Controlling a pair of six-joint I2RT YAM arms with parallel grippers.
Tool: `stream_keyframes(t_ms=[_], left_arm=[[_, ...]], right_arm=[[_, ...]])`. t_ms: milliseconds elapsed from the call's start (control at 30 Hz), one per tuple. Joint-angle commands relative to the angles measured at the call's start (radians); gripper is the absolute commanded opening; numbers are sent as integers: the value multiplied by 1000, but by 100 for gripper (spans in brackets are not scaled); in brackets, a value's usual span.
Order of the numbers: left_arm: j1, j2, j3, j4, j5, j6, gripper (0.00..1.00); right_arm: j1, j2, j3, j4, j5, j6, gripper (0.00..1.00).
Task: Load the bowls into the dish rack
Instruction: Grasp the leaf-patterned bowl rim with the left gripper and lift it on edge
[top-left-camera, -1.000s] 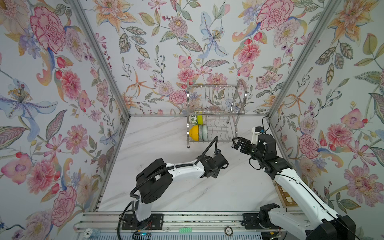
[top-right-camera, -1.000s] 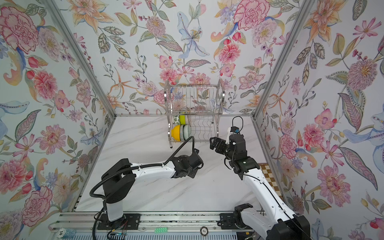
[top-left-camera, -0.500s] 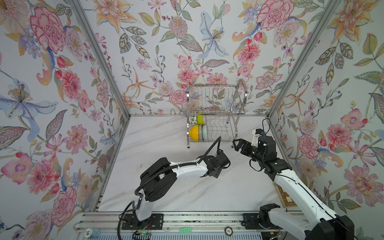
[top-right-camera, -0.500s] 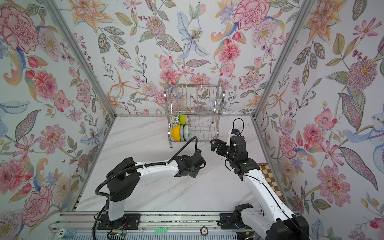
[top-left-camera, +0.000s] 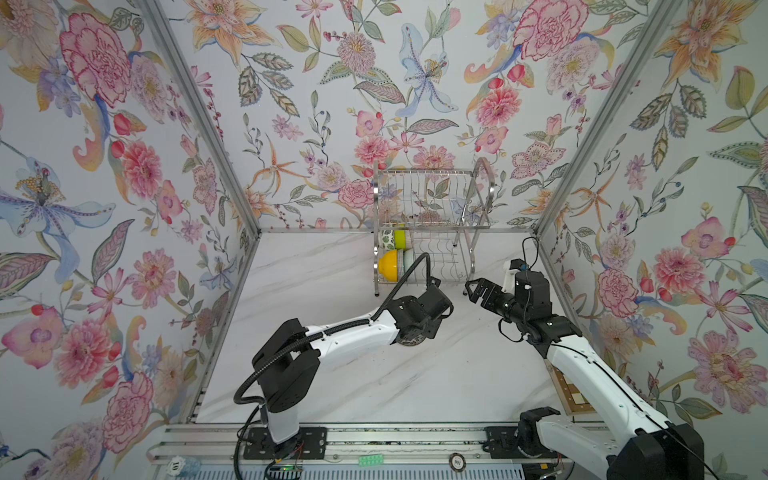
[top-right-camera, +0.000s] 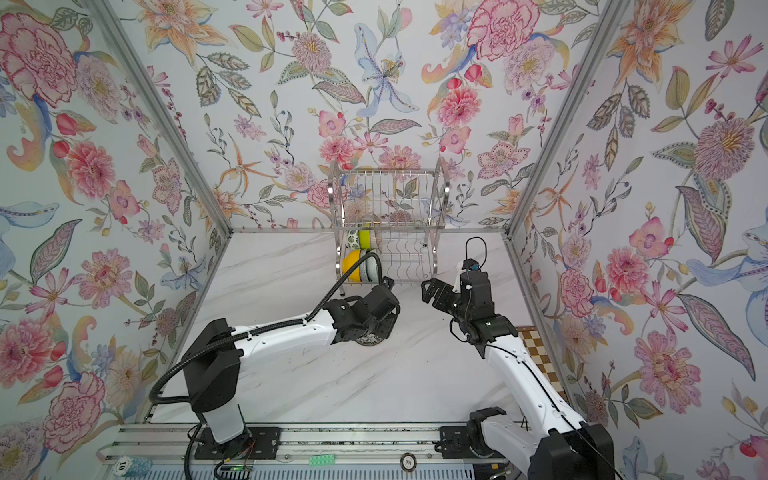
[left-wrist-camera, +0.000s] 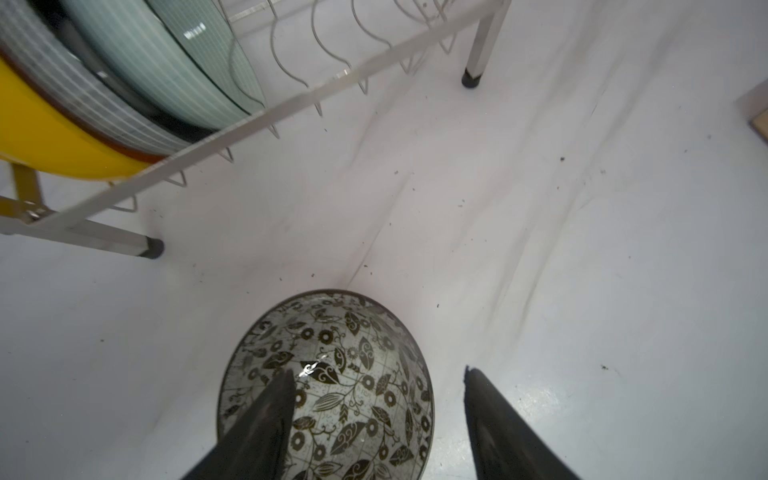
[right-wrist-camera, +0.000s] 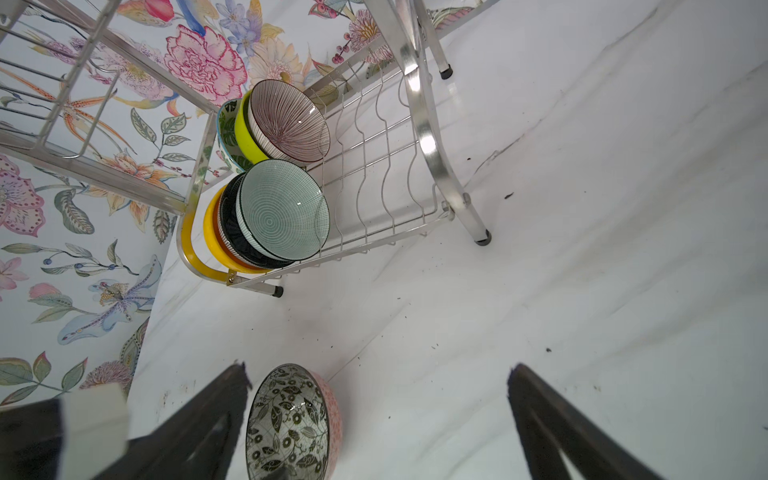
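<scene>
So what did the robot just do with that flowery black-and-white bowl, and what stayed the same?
The left fingers opened and let go of the black-and-white bowl; it sits on the table, the fingers now raised above it. The right fingers stayed open in the same spot, and the dish rack kept its six bowls.

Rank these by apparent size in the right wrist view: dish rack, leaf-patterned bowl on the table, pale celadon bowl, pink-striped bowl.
1. dish rack
2. leaf-patterned bowl, but nearest the camera and cut off, so unsure
3. pale celadon bowl and pink-striped bowl look alike
</scene>
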Motion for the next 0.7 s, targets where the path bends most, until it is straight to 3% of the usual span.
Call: stream_keyframes(t_ms=[0,33,67,167,200,500,667], left_arm=[[47,-98,-54,27,-24,-10,73],[61,-121,-74,38,-18,-22,82],[82,-149,-103,57,-9,-35,86],[147,-254,-205,128,44,-67,88],[170,-287,-246,151,60,-81,98],[358,-502,-549,329,285,-208,99],[416,-580,-718,466,385,-326,99]], right_arm=[[12,17,38,-46,4,2,99],[19,23,41,-60,12,-4,99],[28,29,44,-69,21,-10,99],[68,51,57,-94,52,-30,99],[87,61,64,-102,66,-40,99],[279,213,160,-155,154,-110,98],[398,344,202,-181,185,-104,81]])
